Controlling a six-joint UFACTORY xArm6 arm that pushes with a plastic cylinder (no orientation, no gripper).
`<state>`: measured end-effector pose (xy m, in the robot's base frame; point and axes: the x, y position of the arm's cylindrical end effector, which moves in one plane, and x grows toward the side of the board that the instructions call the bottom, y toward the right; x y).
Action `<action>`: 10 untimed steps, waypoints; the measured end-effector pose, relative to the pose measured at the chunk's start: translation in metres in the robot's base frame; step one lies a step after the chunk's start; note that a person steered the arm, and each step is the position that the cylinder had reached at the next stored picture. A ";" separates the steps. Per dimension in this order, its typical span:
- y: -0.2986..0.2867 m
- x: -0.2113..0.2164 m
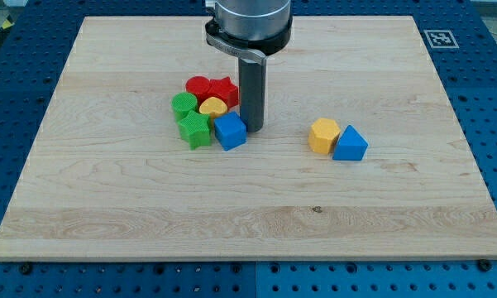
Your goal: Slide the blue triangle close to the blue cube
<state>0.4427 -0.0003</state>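
The blue triangle point(351, 144) lies right of the board's centre, touching a yellow hexagonal block point(323, 136) on its left. The blue cube point(230, 131) sits left of centre at the right end of a cluster of blocks. My tip point(253, 128) stands just to the right of the blue cube, touching or almost touching it. The tip is well to the left of the blue triangle, with the yellow hexagonal block between them.
The cluster left of the tip holds a red round block point(199, 87), a red star-like block point(224, 89), a yellow heart-like block point(212, 106), and two green blocks point(183, 105) point(195, 130). The wooden board point(248, 223) rests on a blue perforated table.
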 end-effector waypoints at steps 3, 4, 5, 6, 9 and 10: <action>0.115 0.077; 0.167 0.102; 0.196 0.079; 0.163 0.063; 0.088 0.051; 0.064 0.052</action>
<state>0.4949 0.0637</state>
